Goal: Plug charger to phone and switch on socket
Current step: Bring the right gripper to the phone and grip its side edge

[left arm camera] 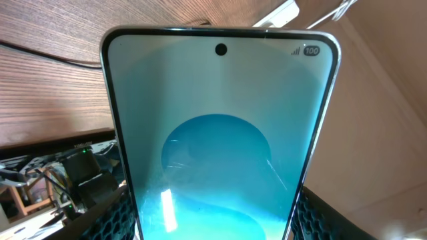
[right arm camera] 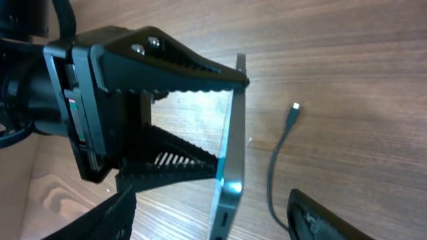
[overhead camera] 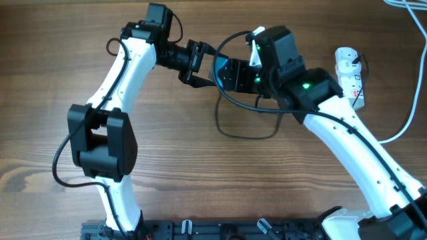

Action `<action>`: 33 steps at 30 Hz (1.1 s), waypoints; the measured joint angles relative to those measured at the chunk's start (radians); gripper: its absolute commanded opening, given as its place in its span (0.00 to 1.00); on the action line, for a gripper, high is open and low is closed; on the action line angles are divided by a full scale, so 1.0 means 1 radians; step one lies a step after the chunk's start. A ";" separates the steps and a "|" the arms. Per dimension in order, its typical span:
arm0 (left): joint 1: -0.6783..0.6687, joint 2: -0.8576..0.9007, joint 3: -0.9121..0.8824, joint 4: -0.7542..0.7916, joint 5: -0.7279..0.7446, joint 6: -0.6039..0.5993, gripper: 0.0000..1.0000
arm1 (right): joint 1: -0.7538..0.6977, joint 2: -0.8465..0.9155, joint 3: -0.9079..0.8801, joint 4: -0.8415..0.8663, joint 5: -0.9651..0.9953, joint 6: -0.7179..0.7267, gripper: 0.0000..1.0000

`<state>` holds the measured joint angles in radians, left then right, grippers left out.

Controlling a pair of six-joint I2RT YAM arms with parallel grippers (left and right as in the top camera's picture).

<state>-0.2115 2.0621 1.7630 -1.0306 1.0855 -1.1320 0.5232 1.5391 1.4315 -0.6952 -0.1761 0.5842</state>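
My left gripper is shut on the phone and holds it above the table, screen lit teal. In the left wrist view the phone fills the frame between my left fingers. In the right wrist view the phone is edge-on, held by the left gripper. My right gripper is open, with a finger on each side of the phone's near end. The charger cable loops on the table; its plug lies loose beside the phone. The socket lies far right.
The socket's thick white cord runs along the right edge of the table. Both arms cross the middle of the wooden table. A black rail lines the front edge.
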 measured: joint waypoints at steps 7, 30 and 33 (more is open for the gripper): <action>-0.005 0.000 0.000 0.000 0.000 -0.015 0.47 | 0.033 0.000 0.000 0.024 0.085 0.029 0.70; -0.005 0.000 0.000 0.000 0.000 -0.019 0.47 | 0.033 0.088 0.000 0.076 0.101 0.058 0.49; -0.005 0.000 0.000 0.000 0.000 -0.019 0.47 | 0.033 0.090 0.000 0.076 0.101 0.058 0.47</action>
<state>-0.2165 2.0621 1.7630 -1.0306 1.0851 -1.1507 0.5560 1.6291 1.4315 -0.6197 -0.0746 0.6422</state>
